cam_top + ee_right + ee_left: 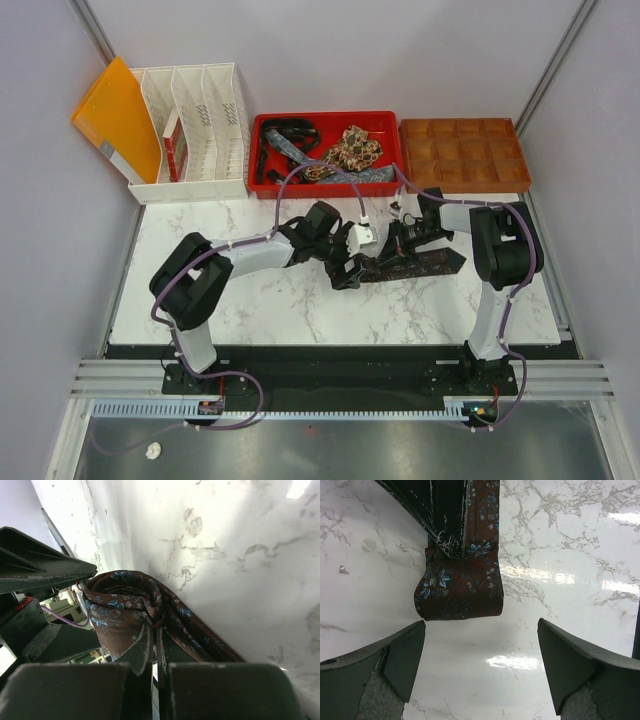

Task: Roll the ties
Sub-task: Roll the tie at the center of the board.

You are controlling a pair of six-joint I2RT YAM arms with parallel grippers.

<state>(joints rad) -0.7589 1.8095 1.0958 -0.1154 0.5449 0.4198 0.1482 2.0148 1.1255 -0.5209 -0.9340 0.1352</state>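
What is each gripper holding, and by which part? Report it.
Right gripper is shut on the brown floral tie, pinching its rolled end. Left gripper is open, holding nothing.

No text, brand, number or sign is coming through legibly in any of the three views. In the top view, at about ten o'clock, a red-and-white item (172, 148) is standing in the white file rack (215, 120) - whatever print it may be carrying is showing too small to read.
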